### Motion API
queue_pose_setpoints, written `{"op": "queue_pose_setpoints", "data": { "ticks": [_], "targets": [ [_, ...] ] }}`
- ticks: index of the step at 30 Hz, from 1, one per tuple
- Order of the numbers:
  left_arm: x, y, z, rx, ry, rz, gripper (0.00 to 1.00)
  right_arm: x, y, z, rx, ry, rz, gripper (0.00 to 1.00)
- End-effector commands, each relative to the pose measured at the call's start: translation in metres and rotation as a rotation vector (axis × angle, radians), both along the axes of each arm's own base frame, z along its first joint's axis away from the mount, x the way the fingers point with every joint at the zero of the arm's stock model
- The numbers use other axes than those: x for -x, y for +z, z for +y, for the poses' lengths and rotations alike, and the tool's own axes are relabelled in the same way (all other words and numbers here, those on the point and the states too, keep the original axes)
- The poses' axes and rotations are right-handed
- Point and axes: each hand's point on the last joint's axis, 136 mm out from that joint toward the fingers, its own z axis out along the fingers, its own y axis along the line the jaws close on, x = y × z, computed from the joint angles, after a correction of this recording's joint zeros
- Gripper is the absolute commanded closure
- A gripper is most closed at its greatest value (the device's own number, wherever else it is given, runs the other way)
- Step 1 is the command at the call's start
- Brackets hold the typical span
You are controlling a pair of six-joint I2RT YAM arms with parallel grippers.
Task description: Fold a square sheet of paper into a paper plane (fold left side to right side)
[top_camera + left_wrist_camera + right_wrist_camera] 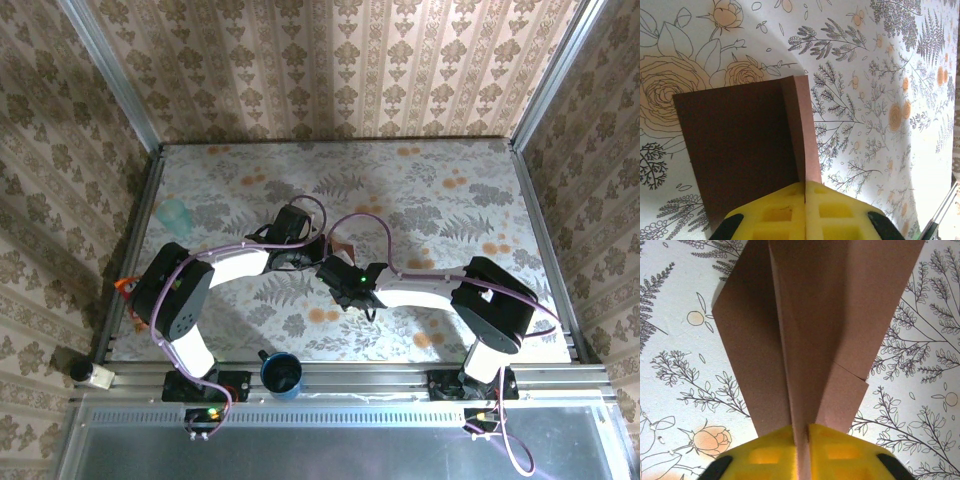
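Paper (346, 246) in mid-fold is held near the middle of the floral-print table (450, 200), where the left arm (230, 265) and right arm (430, 290) meet over it from either side, seen from above. A blue cup (283, 374) stands well apart at the near edge. The two wrists hide most of the sheet here, with a sliver of reddish brown showing between them.

From the left wrist, the left gripper (805, 200) has its yellow pads pressed together on a narrow flap (801, 125) that stands up along one edge of the paper. The rest of the dark brown sheet slants beside it, held up off the table. The hold looks meant to anchor that end while the crease is worked.

From the right wrist, the right gripper (800, 445) is pinched on a raised centre ridge (790, 350). Slanted panels fall away to both sides, one of them with a small stepped corner (847, 385). Gripping the ridge from the opposite end would, by the look of it, keep the layers lined up. The paper is matte, unmarked and sharply creased, narrowing toward a dart but not yet a finished plane.
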Motion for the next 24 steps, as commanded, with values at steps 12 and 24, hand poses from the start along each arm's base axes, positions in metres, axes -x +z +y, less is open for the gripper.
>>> {"op": "queue_pose_setpoints", "data": {
  "ticks": [12, 24],
  "targets": [
    [-0.011, 0.052, 0.053, -0.005, 0.056, -0.131, 0.56, 0.006, -0.007, -0.006, -0.001, 0.002, 0.044, 1.0],
    [0.002, 0.065, 0.11, 0.036, 0.096, -0.156, 0.51, 0.012, -0.008, 0.009, -0.348, 0.016, 0.263, 1.0]
  ]
}}
